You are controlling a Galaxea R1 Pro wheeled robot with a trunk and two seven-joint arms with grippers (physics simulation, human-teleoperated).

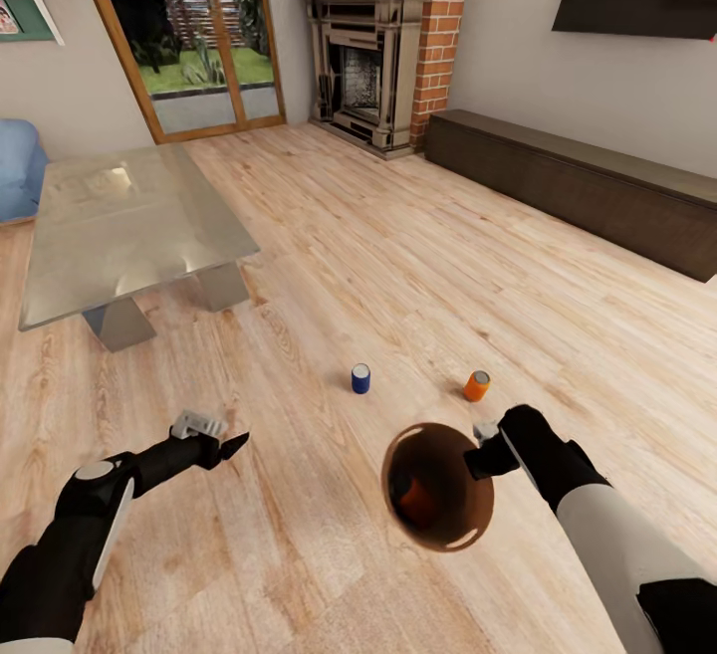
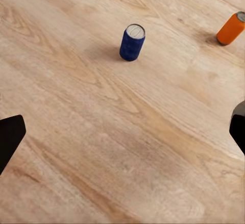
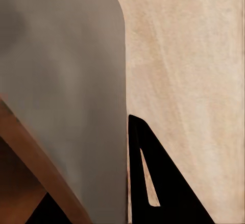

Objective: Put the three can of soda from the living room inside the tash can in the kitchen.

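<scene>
Beyond the open left gripper (image 2: 122, 137) stands the blue can (image 2: 132, 42)

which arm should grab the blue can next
Left. The left gripper is open and empty, with the blue can standing on the floor ahead of it. The right gripper is shut on the trash can.

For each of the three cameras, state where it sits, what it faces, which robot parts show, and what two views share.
Head view: on the robot's head, facing forward and down at the wooden floor; both arms show, left gripper empty, right gripper holding the trash can, an orange can inside.
Left wrist view: near the left gripper, facing the floor; dark fingertips at the edges.
Right wrist view: near the right gripper, against the trash can's wall; one black finger.
Shared: head and left wrist views both show the blue can and orange can.
</scene>
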